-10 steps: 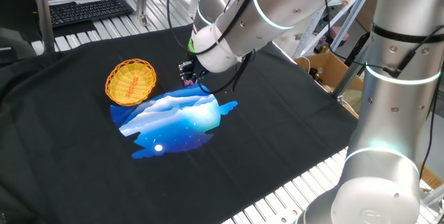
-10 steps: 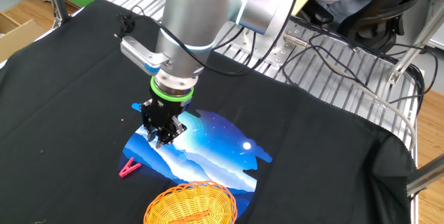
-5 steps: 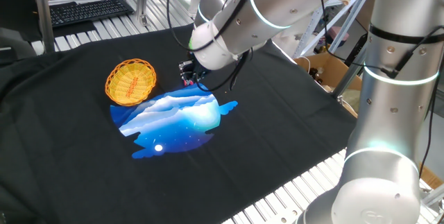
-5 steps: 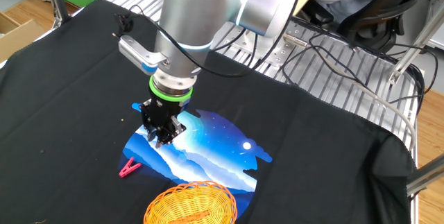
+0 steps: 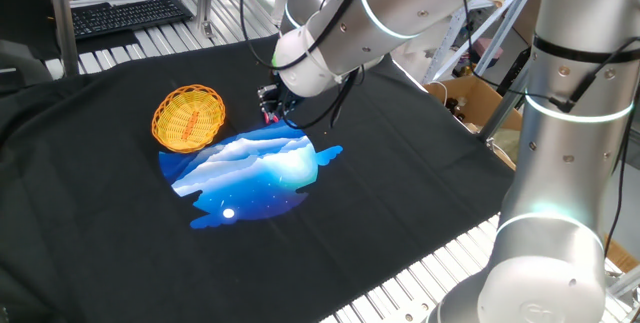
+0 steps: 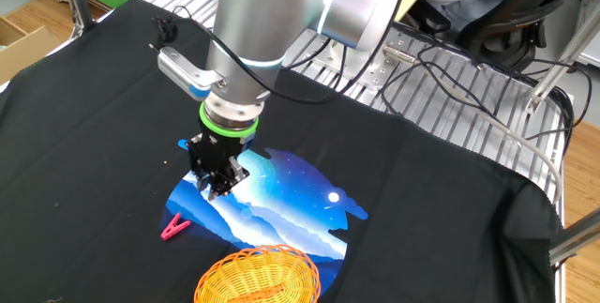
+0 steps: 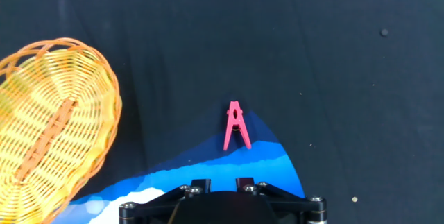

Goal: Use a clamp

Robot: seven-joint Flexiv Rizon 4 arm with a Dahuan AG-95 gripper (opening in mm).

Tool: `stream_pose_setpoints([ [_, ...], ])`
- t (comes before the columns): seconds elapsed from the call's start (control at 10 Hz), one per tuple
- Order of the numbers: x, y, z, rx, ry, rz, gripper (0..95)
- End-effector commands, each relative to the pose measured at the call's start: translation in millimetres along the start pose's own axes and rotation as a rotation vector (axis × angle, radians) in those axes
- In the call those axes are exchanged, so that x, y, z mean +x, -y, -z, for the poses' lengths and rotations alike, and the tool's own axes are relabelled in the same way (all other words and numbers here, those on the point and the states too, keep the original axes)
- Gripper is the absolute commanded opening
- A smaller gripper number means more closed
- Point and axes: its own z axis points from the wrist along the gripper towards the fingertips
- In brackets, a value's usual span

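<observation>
The clamp point(image 7: 236, 125) is a small pink clip lying flat on the black cloth at the tip of the blue print. It also shows in the other fixed view point(image 6: 174, 228), and as a pinkish speck in one fixed view point(image 5: 269, 116). My gripper point(image 7: 222, 182) hovers above the cloth a short way from the clamp and touches nothing. Only two short black finger stubs show in the hand view, with a gap between them and nothing held. The gripper also shows in the other fixed view point(image 6: 217, 183), up and right of the clamp.
A yellow wicker basket point(image 7: 41, 127) lies left of the clamp and shows in both fixed views point(image 5: 188, 118) point(image 6: 258, 275). A blue printed patch point(image 6: 281, 200) lies on the black cloth. A keyboard point(image 5: 125, 15) sits at the table's far edge.
The arm has shifted slightly, to the left in the other fixed view. The clamp and the basket have not moved.
</observation>
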Motion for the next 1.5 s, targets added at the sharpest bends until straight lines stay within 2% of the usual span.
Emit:
stream_pose_setpoints([
  [0.1, -1.0, -0.3, -2.0, -0.010, 0.019, -0.011, 19.0],
  [0.2, -1.0, -0.3, -2.0, -0.015, 0.029, -0.011, 19.0],
  [0.3, -1.0, -0.3, -2.0, -0.033, 0.028, -0.015, 19.0],
  [0.4, -1.0, -0.3, -2.0, -0.034, 0.009, -0.028, 19.0],
  [0.9, -1.0, -0.3, -2.0, -0.035, -0.011, -0.056, 19.0],
  [1.2, -1.0, -0.3, -2.0, -0.028, -0.007, -0.064, 19.0],
  [1.5, -1.0, -0.3, -2.0, -0.016, 0.022, -0.060, 19.0],
])
